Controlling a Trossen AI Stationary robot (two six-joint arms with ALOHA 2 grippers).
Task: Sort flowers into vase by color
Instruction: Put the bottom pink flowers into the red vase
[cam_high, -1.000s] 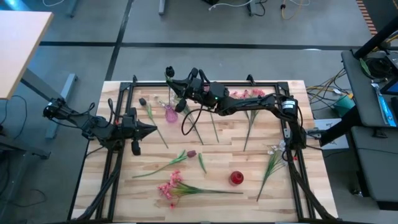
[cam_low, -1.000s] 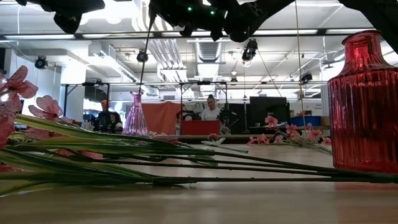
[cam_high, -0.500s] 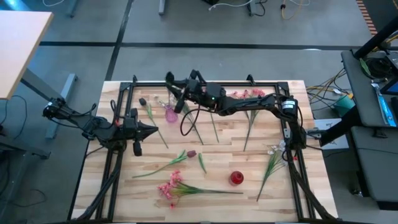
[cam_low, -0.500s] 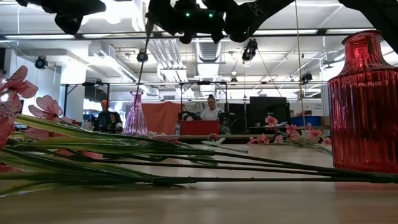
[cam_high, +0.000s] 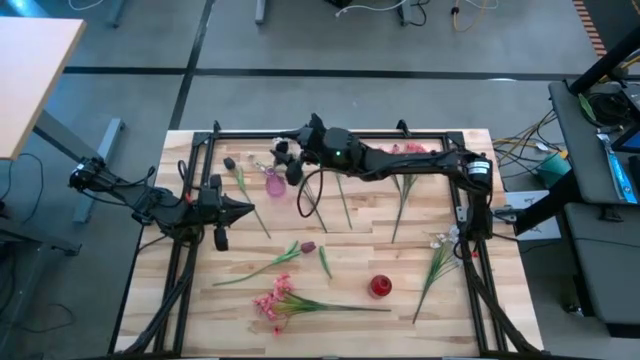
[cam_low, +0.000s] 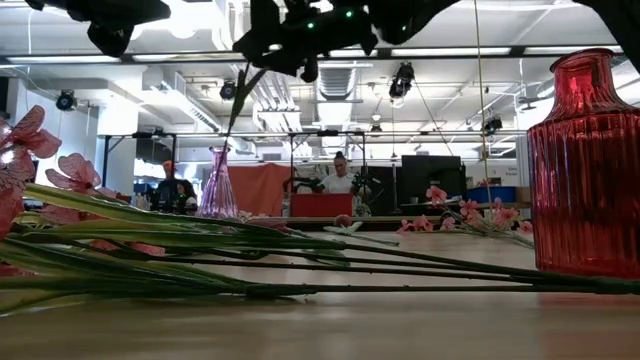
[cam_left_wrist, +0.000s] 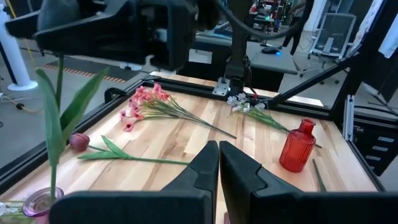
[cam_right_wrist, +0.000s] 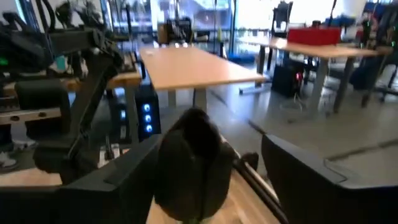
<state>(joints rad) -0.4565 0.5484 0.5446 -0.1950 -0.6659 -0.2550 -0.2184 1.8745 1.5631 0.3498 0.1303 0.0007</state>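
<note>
Right claw (cam_high: 288, 163), at upper centre of the high view, opens around a maroon tulip (cam_right_wrist: 191, 163), just beside the pink vase (cam_high: 274, 184). We judge the flower light, its stem thin and springy, the bud soft; we would hold mid-stem, never the bloom. Left claw (cam_high: 243, 210) waits closed at middle left. Other flowers lie across the surface (cam_high: 350, 250): a pink spray (cam_high: 275, 300) at lower centre, beside the red vase (cam_high: 379, 287).
</note>
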